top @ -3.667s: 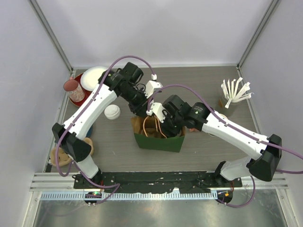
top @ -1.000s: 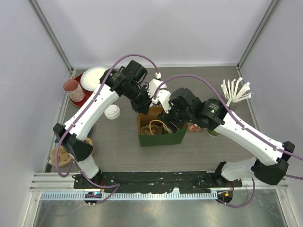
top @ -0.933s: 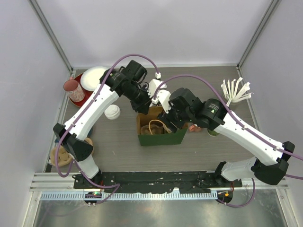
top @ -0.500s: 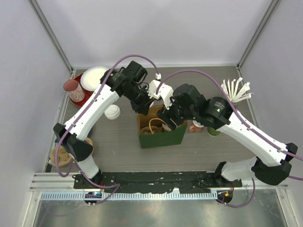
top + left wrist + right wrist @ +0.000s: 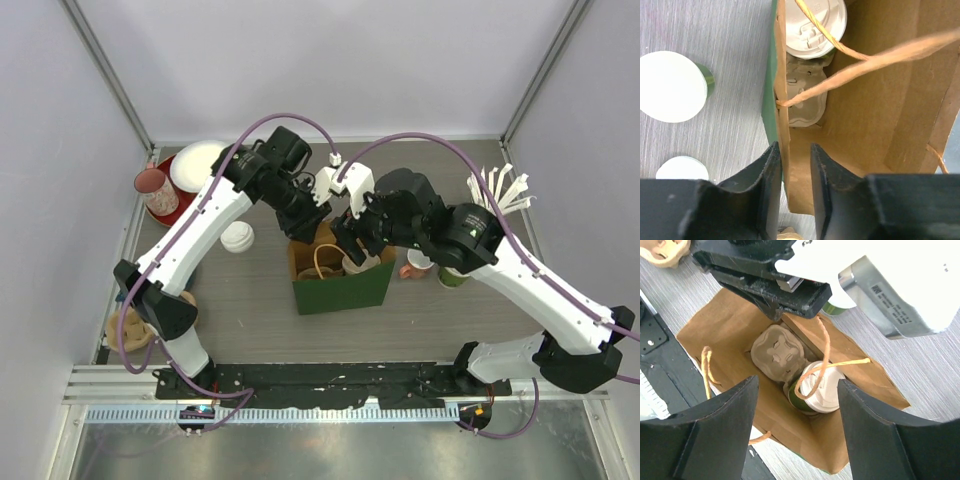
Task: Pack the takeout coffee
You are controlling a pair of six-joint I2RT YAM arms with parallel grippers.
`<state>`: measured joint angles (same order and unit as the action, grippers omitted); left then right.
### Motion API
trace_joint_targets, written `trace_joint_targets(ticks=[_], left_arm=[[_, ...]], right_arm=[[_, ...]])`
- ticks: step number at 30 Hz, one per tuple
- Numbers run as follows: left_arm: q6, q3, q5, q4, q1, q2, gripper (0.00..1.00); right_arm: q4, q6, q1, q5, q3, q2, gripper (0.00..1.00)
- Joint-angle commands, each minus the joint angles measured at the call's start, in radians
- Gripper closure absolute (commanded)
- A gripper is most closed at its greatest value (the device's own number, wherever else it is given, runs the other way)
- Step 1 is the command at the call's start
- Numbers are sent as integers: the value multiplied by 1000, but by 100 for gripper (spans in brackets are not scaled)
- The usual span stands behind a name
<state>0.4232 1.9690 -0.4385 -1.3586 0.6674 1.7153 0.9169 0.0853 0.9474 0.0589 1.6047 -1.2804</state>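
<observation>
So, one lidded cup sat in the paper bag beneath my open, empty right gripper, the left gripper slightly parted astride its wall, and fetching the second cup just outside seemed next.

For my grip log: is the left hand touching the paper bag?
Touching. The left wrist view shows the paper bag wall between the fingers of the left hand, lying against the outer finger, with a gap beside the inner one.

Paper bag at the centre of the counter, seen from above.
Inside it a lidded cup sits beside a cup carrier; a second lidded cup stands behind the bag, a mug right.
</observation>
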Motion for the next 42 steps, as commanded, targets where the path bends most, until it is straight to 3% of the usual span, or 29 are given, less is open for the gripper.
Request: trace_joint_targets(ticks=[1, 4, 10, 33, 36, 40, 42], left_arm=[[-11, 62, 18, -303, 0, -13, 64], [-21, 91, 27, -303, 0, -17, 54], [-35, 125, 38, -303, 0, -26, 42], [-129, 329, 32, -287, -14, -29, 23], [-173, 364, 21, -254, -61, -28, 21], [-218, 427, -47, -229, -278, 1, 19], [-202, 450, -84, -240, -351, 38, 23]], right_arm=[[-62, -22, 4, 16, 66, 24, 30], [-64, -16, 1, 19, 81, 15, 29], [-81, -7, -19, 25, 106, -5, 28], [-182, -53, -228, -154, 166, -71, 27], [-190, -68, -243, -159, 184, -88, 27], [-190, -82, -271, -194, 211, -114, 27], [-188, -110, -294, -208, 222, -131, 27]])
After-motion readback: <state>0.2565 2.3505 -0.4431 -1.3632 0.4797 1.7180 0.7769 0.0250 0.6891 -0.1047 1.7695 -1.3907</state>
